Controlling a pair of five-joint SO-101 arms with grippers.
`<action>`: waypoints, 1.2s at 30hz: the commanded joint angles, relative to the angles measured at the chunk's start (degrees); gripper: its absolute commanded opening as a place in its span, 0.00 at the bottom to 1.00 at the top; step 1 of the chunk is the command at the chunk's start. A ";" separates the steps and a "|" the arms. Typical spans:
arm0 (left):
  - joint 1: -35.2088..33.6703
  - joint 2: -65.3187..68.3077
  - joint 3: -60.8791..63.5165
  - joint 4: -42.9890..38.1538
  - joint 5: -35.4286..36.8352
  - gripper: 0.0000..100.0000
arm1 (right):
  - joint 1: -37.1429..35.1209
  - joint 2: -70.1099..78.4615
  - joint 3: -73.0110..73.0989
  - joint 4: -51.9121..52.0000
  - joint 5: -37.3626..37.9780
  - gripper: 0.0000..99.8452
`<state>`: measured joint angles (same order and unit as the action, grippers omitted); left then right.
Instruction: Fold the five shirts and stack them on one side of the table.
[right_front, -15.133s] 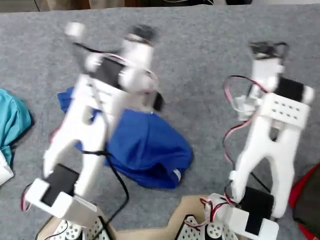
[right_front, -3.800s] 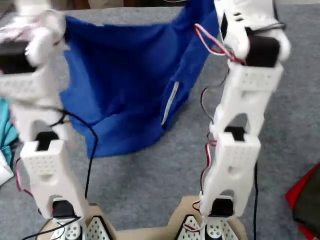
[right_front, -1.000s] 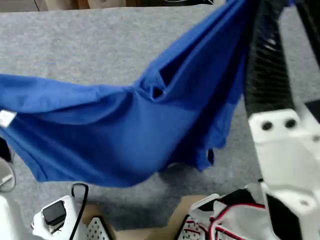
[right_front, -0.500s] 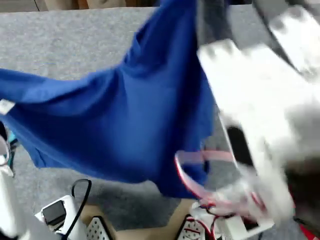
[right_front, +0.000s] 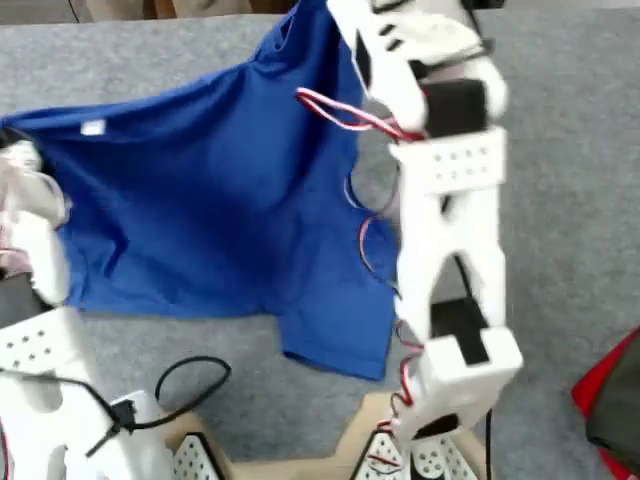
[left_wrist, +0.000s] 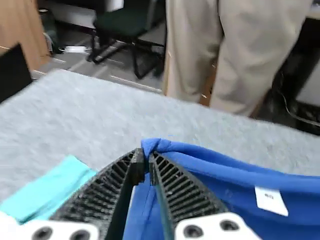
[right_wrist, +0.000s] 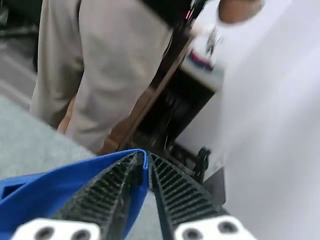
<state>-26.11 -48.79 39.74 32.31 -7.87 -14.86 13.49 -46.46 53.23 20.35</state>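
Under your left gripper (left_wrist: 146, 156), a teal shirt (left_wrist: 47, 189) lies on the grey table (right_front: 560, 180). That gripper is clenched on a bunched corner of the blue shirt (right_front: 220, 200), the fold pinched right at the tips of its ribbed fingers (left_wrist: 172, 182). A white label (right_front: 93, 127) sits on the cloth close beside them. From that pinch the blue shirt hangs spread wide, above the table, across to your right gripper (right_wrist: 148, 160). The right gripper is raised at the far side and grips the shirt's edge between its tips. From there the cloth trails back toward the left fingers. Off to the right of the right arm, a red cloth (right_front: 598, 372) lies at the table's edge.
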 joint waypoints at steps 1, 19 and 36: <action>2.46 4.09 9.23 -14.51 -3.60 0.02 | 1.36 5.14 1.01 -6.59 0.35 0.01; 2.55 47.25 -29.01 6.59 -5.01 0.02 | 9.19 19.56 -2.24 -8.26 0.70 0.01; 4.84 47.25 -46.07 47.91 -19.60 0.02 | 5.58 18.24 -28.53 48.88 6.15 0.01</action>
<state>-21.36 -1.05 -2.20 76.00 -25.45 -8.18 34.68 -68.70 93.14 25.89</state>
